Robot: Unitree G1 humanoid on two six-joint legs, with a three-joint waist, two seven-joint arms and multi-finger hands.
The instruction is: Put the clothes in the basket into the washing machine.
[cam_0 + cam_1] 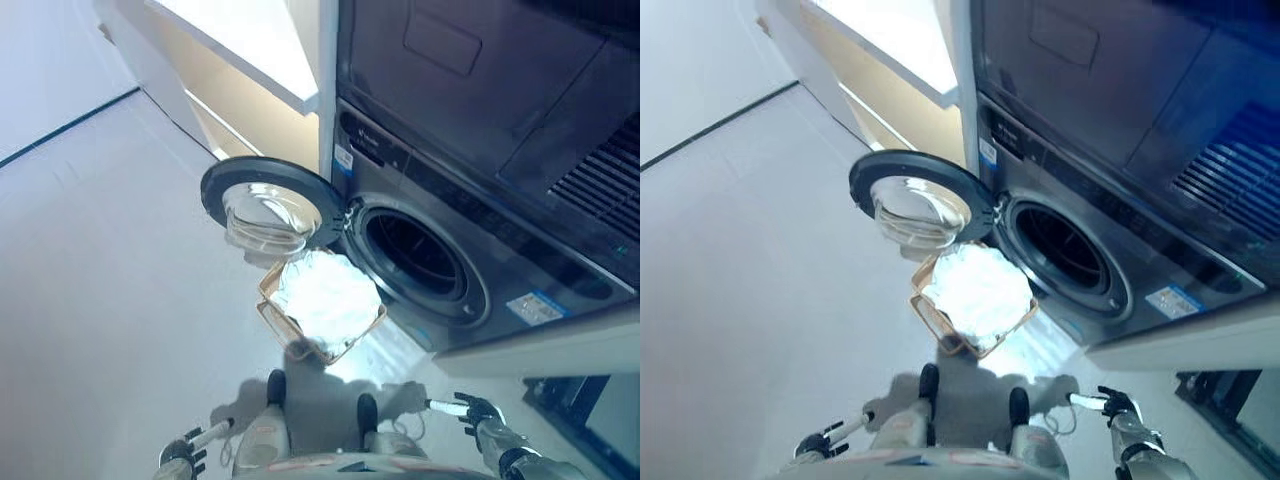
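A wicker basket (272, 318) stands on the floor in front of the washing machine (470, 200), filled with pale white clothes (325, 295). The machine's round door (262, 205) is swung open to the left, and its dark drum opening (415, 255) shows just behind the basket. My left hand (190, 448) is low at the bottom left, fingers straight, holding nothing. My right hand (470, 410) is low at the bottom right, fingers relaxed and pointing left, holding nothing. Both hands are well short of the basket.
A pale cabinet with a white countertop (250, 50) stands left of the machine. Light floor (100, 280) spreads to the left. A dark grille (600, 175) is on the unit above the machine. A pale ledge (560, 345) juts out at the right.
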